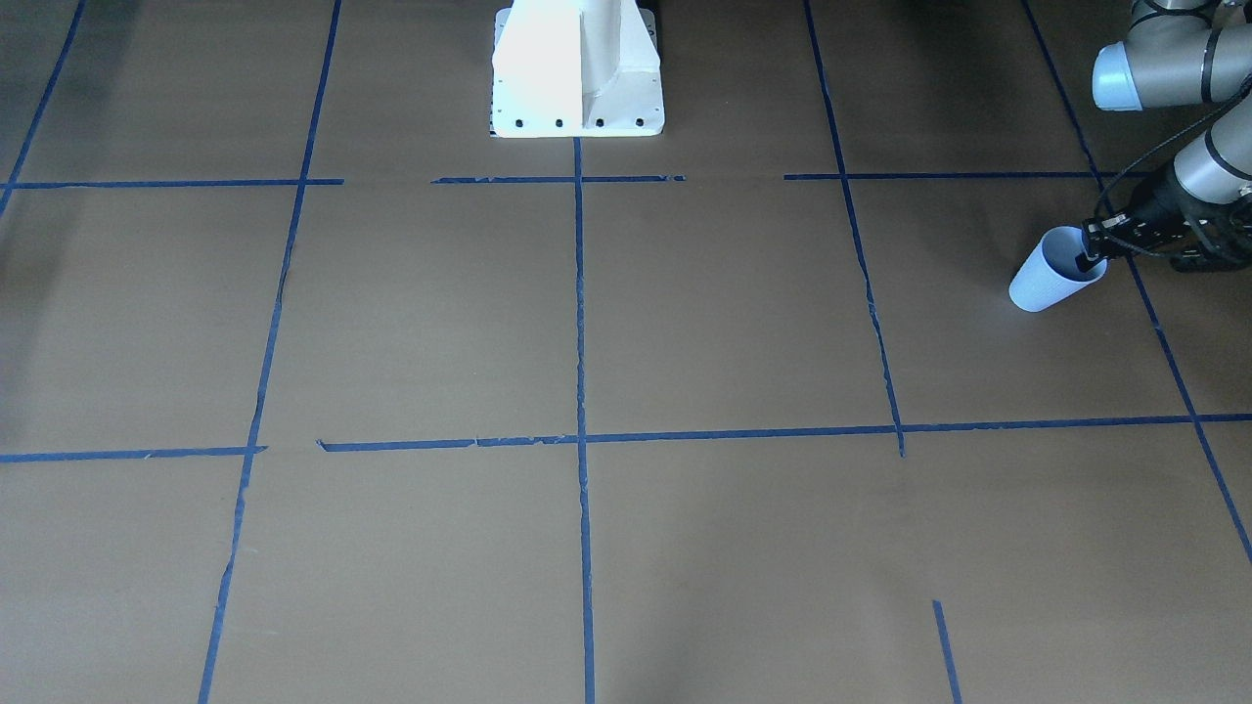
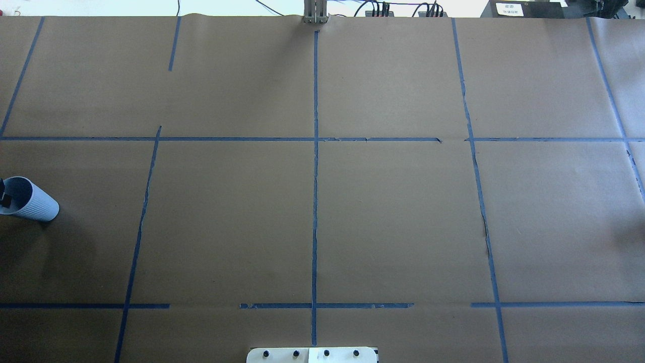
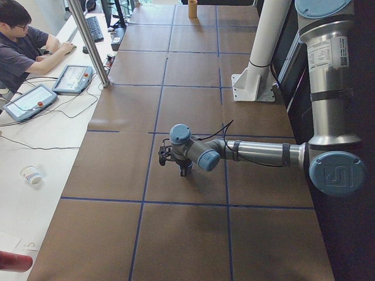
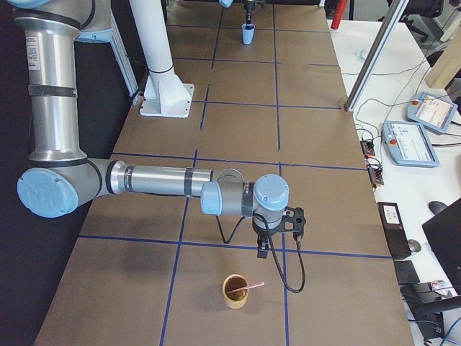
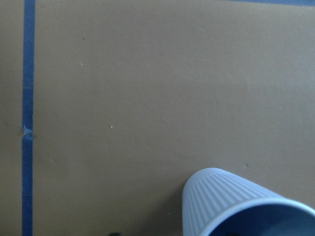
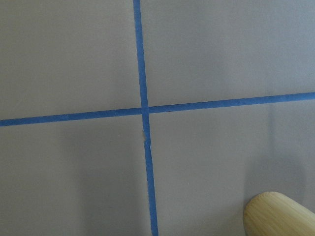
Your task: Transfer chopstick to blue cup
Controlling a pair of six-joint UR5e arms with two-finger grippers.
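The pink chopstick (image 4: 248,287) leans in the bamboo cup (image 4: 235,291) near the right end of the table (image 1: 685,323), one end poking out over the rim. The right gripper (image 4: 263,249) hangs just beside that cup, higher than its rim; whether its jaws are apart or together cannot be told. At the far left end the blue cup (image 1: 1047,286) stands upright, with the left gripper (image 1: 1088,256) at its rim, over the mouth, its jaws likewise unclear

The robot's left arm (image 3: 258,153) and right arm (image 4: 155,180) are silver-grey tubes with pale blue joint caps (image 4: 45,193), black cables (image 4: 286,263) and black tooling, the left gripper (image 1: 1086,259) and right gripper (image 4: 263,252). A white label (image 3: 327,55) wraps one link; dark screws (image 1: 558,123) dot the white pedestal (image 1: 577,59).
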